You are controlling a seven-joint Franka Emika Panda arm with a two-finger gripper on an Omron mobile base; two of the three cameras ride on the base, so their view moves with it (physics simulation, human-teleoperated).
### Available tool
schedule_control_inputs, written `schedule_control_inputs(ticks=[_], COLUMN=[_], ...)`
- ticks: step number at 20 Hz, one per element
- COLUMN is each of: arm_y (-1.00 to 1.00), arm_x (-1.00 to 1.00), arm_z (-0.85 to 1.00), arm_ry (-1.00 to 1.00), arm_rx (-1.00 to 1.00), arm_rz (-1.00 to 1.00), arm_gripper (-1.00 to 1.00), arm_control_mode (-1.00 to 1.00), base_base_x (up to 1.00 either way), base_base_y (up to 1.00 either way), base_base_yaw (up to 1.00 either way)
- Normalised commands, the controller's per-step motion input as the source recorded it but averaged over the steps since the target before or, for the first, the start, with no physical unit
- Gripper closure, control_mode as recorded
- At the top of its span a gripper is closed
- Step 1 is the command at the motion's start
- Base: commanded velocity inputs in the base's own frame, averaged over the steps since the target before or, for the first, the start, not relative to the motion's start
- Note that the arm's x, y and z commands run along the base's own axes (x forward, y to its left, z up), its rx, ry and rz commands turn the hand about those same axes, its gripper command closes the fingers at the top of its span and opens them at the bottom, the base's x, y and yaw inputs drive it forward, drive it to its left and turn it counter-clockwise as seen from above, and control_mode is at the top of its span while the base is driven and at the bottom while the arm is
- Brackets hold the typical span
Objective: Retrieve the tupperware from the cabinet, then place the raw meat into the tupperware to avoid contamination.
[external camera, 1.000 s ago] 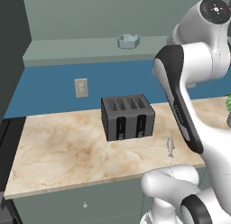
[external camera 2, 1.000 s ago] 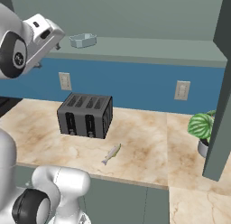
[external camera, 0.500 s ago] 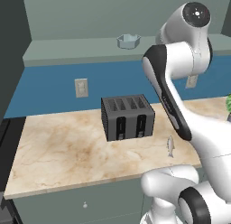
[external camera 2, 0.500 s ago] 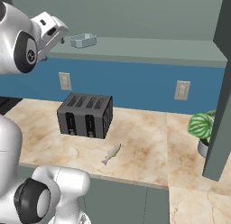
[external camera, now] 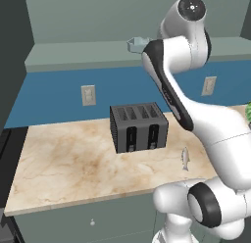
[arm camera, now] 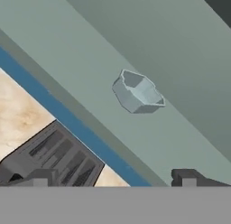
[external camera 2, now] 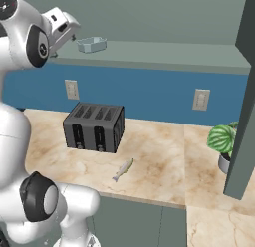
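Tupperware at frame centre on the open cabinet shelf, apart from the gripper, fingers spread wide, empty. Probably light, stiff, slippery plastic; best pinched across one thin wall at the rim. Fish low on the counter.

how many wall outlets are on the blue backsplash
2. One outlet is behind the toaster on its left; the other outlet is further right, near the potted plant.

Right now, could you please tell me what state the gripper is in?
Gripper: open, holding nothing, aimed at the tupperware on the cabinet shelf.
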Motion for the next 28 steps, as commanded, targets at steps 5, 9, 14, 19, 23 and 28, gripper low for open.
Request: schedule_control_inputs(ticks=[5,9,14,19,23,28], arm_y=[0.00,0.00,0.00,0.00,0.00,0.00], arm_x=[0.46,0.46,0.41,0.29,0.31,0.39], arm_z=[0.00,0.00,-0.03,-0.15,-0.07,-0.01], arm_ry=[0.00,0.00,0.01,0.03,0.01,0.00], arm_rx=[0.03,0.04,0.02,0.00,0.00,0.00], arm_rz=[0.00,0.00,0.00,0.00,0.00,0.00], arm_gripper=[-1.00,-1.00,-1.00,-1.00,-1.00,-1.00], arm_control_mode=[-1.00,-1.00,-1.00,-1.00,-1.00,-1.00], base_base_x=[0.00,0.00,0.00,0.00,0.00,0.00], base_base_y=[0.00,0.00,0.00,0.00,0.00,0.00], base_base_yaw=[0.00,0.00,0.00,0.00,0.00,0.00])
